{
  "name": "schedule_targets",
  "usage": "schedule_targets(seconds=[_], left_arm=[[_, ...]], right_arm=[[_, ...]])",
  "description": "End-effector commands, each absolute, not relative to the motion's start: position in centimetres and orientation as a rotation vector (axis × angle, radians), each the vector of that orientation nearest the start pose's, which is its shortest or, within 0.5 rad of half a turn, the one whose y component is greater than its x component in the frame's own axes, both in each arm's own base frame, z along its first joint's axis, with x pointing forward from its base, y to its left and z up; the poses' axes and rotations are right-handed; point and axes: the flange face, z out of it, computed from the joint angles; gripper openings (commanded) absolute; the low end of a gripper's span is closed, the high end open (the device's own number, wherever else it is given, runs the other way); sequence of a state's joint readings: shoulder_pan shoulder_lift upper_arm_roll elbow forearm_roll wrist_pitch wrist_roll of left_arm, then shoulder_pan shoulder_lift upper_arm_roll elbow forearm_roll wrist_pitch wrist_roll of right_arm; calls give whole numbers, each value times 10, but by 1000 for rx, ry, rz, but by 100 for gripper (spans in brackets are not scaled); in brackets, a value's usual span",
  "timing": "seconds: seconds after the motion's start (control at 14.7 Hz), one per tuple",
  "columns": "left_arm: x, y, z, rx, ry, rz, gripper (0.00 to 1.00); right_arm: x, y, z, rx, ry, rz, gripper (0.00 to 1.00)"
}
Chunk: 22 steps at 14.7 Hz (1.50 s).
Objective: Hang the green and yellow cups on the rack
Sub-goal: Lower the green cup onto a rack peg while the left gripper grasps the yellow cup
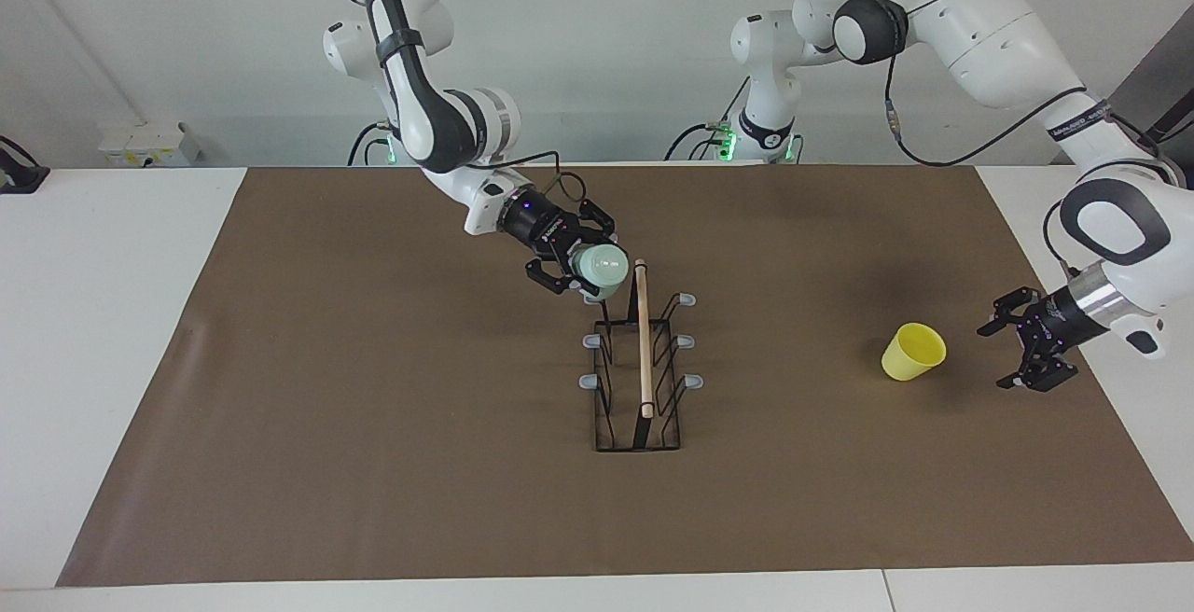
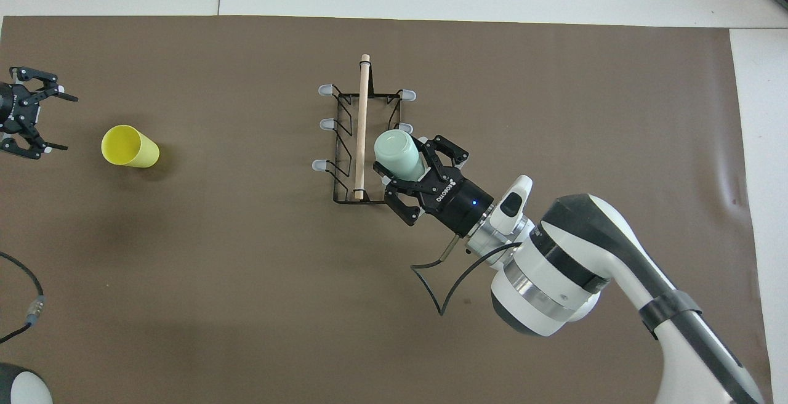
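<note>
Two cups, one rack: handling notes.
Green cup (image 1: 600, 267), likely light, stiff and slick, gripped across its wall by right gripper (image 1: 571, 266) fingers over the mid-surface rack (image 1: 640, 379); yellow cup (image 1: 913, 352) stood toward the left arm's edge beside the open-fingered left gripper (image 1: 1024, 352).

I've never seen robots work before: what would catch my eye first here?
The right gripper holds a green cup upside down over the rack in the middle of the table. Toward the left arm's end, a yellow cup stands upright on the brown mat, with the open left gripper beside it.
</note>
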<state>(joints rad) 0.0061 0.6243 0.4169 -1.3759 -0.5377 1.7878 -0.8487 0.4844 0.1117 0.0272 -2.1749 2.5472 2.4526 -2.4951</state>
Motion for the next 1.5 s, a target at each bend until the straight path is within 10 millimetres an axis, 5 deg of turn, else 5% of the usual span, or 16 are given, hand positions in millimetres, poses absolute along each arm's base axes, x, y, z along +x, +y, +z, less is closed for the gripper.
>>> schedule_targets(seconds=[0.0, 0.27, 0.54, 0.82, 1.29, 1.36, 1.43], left_arm=[[655, 191, 362, -2525, -2261, 422, 100], [618, 211, 339, -2330, -2700, 586, 100], [596, 204, 312, -2158, -2981, 649, 100], [556, 195, 285, -1958, -3179, 790, 100], [550, 155, 263, -1672, -3459, 800, 100], [551, 157, 262, -1628, -3498, 791, 100], [551, 157, 262, -1610, -3515, 762, 100]], right_arm=[[493, 278, 349, -1827, -595, -1526, 0], [492, 279, 342, -1836, -609, -1520, 0], [497, 284, 313, -1813, -657, -1542, 0], [499, 285, 306, -1797, -666, -1559, 0], [497, 281, 294, -1832, -719, -1570, 0], [497, 281, 292, -1838, -719, -1566, 21], [497, 281, 292, -1838, -722, -1567, 92]])
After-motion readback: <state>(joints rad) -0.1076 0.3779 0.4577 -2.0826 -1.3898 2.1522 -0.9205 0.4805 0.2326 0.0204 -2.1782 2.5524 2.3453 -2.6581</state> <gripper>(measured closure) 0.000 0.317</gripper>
